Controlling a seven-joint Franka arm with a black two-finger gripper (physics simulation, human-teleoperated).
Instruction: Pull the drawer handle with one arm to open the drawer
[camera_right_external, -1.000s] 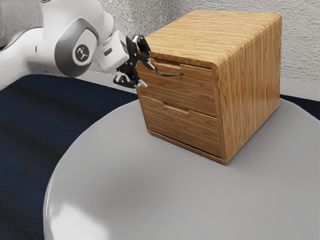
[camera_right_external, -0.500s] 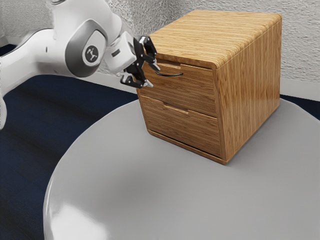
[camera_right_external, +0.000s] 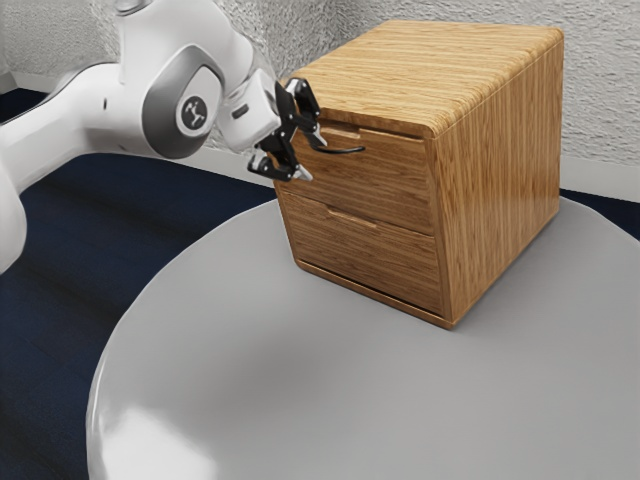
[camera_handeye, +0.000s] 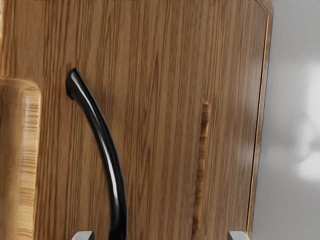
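The open fingers (camera_handeye: 237, 236) have moved in to straddle the handle (camera_right_external: 338, 150), which runs untouched between them on the still-shut top drawer (camera_right_external: 370, 178), so closing on it and pulling is probably next.

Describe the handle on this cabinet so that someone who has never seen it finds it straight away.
On the round grey table stands a wooden cabinet with two stacked drawers. The handle is the thin, curved black bar on the upper drawer, just under the top board. The lower drawer carries only a wooden lip.
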